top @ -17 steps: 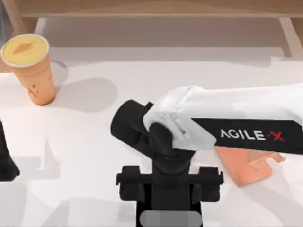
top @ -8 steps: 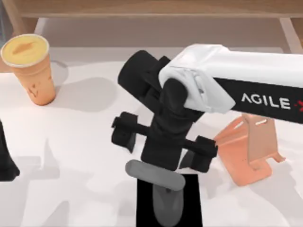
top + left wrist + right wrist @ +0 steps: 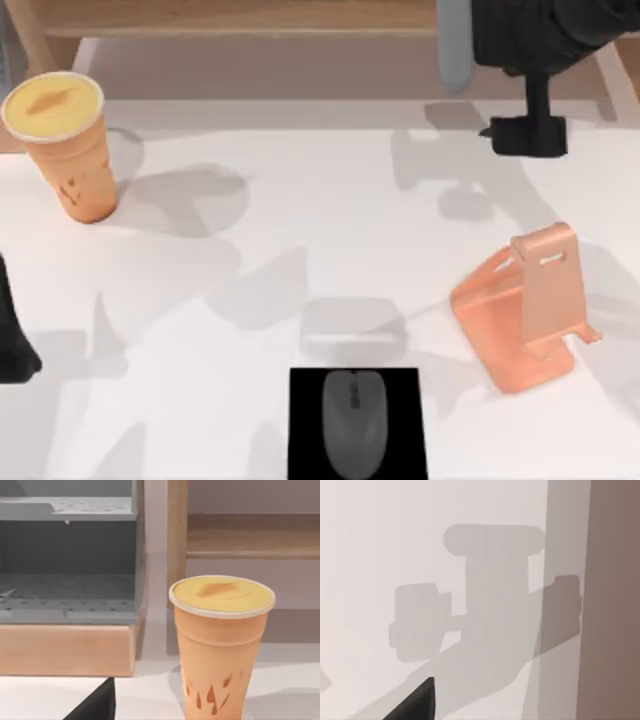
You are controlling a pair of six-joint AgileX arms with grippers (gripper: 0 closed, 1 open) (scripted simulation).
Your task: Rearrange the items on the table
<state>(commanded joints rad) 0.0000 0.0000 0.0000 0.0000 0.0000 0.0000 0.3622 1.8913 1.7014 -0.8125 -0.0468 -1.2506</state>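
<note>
All three items can be placed from the top view. The mouse lies on the black pad at the near edge of the table, squarely within it and free of any gripper, so that part of the rearranging looks done. The cup stands upright at the far left of the table, well apart from the mouse and from the orange phone stand on the right. The stand's cradle is bare, so seating a phone there is probably what is left, along with whatever move the cup needs. The right arm is raised over the far right corner, with a dark part of the right gripper hanging near the table's far edge; its fingers look spread, with nothing visibly between them, though this is a judgement from a partial view. A dark piece of the left arm sits parked at the left edge of the table.

The left wrist view looks level at the cup, upright with its yellow lid on and nothing gripping it; behind it stand a grey rack and a wooden post. Whether the left gripper's fingers are spread or pressed together cannot be told.

The right wrist view looks down on bare white table, crossed by the shadow of the right gripper, which reads as two separated fingers.
</note>
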